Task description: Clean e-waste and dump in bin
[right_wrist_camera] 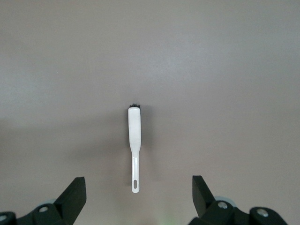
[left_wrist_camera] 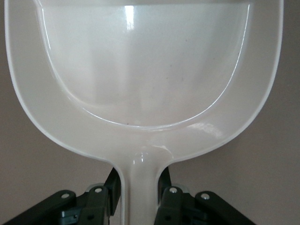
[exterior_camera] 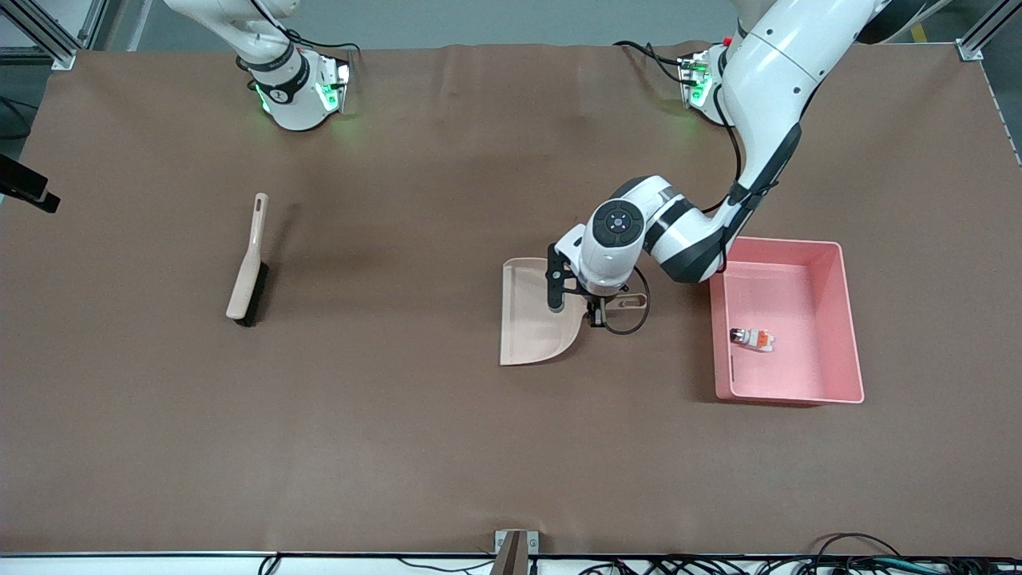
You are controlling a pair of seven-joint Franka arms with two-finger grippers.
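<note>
The e-waste, a whitish block with orange bits (exterior_camera: 754, 339) and a dark bit at its end, lies in the pink bin (exterior_camera: 851, 327). The beige dustpan (exterior_camera: 531, 313) lies flat on the table beside the bin, near the table's middle. Its scoop looks empty in the left wrist view (left_wrist_camera: 140, 70). My left gripper (exterior_camera: 595, 313) is partly open around the dustpan's handle (left_wrist_camera: 139, 187), one finger on each side. My right gripper (right_wrist_camera: 139, 185) is open and empty, high over the brush; it is out of the front view.
The beige brush with dark bristles (exterior_camera: 247, 267) lies on the brown table toward the right arm's end, and shows far below in the right wrist view (right_wrist_camera: 134, 140). A black cable loops by the dustpan's handle (exterior_camera: 627, 319).
</note>
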